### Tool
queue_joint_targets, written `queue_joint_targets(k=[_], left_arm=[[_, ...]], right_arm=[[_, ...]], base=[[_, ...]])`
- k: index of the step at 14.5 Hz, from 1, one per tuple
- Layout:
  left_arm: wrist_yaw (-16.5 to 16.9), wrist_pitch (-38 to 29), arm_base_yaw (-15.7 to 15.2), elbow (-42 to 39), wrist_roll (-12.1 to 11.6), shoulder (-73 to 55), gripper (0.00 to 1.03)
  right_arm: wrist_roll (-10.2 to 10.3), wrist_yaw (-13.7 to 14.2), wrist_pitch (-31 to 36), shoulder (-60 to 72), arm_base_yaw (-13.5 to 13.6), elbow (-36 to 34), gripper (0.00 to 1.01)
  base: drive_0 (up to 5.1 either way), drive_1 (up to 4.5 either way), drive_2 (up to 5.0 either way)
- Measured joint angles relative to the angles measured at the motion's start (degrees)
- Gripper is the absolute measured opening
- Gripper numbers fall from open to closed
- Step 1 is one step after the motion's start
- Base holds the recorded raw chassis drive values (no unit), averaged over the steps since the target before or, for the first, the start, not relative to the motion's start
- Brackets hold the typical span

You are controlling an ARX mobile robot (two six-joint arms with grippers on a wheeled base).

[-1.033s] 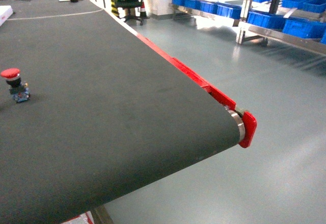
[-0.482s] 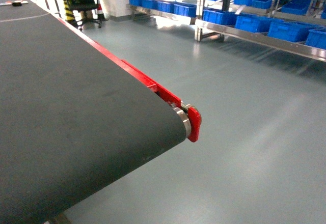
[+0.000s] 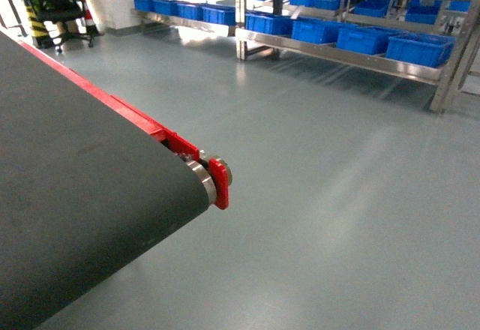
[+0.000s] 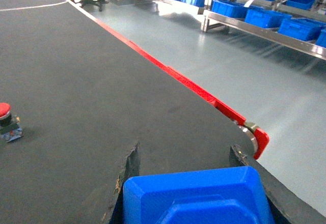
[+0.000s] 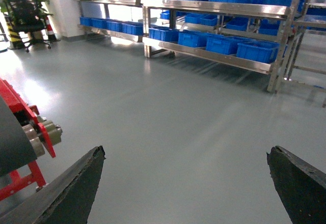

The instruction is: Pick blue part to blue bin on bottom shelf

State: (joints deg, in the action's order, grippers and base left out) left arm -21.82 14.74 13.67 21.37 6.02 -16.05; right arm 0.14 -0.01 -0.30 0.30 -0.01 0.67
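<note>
Between the fingers of our left tool (image 4: 186,155) sits the blue part (image 4: 196,196), filling the bottom of the left wrist view; the two dark fingers (image 4: 130,165) flank its upper corners and appear clamped against its sides. Beyond it we see the dark conveyor belt (image 4: 102,81) with its red side rail (image 4: 204,91), and near the left edge of the belt a small red-capped push button (image 4: 6,122) standing well apart from the part. Our right tool (image 5: 186,183) hangs over bare grey floor (image 5: 168,112), its fingers spread wide apart with nothing between them; the red end bracket of the conveyor (image 5: 43,132) shows at the left of that view. From the head camera we look past the belt's rounded end (image 3: 202,184) across the floor to the steel rack (image 3: 450,67). Its bottom shelf (image 3: 337,56) carries a row of blue bins (image 3: 416,49), well apart from the conveyor. Neither tool shows in the head view.
</note>
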Motion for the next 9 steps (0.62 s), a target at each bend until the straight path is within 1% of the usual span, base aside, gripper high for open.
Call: queue_joint_targets(k=[9], left_arm=[[0.0,-0.02,0.0,0.02,0.0,-0.02,0.44]], right_arm=[[0.02,0.0,0.0,0.0,0.0,0.0,0.98]], base=[[-1.6,-1.63,-1.6]])
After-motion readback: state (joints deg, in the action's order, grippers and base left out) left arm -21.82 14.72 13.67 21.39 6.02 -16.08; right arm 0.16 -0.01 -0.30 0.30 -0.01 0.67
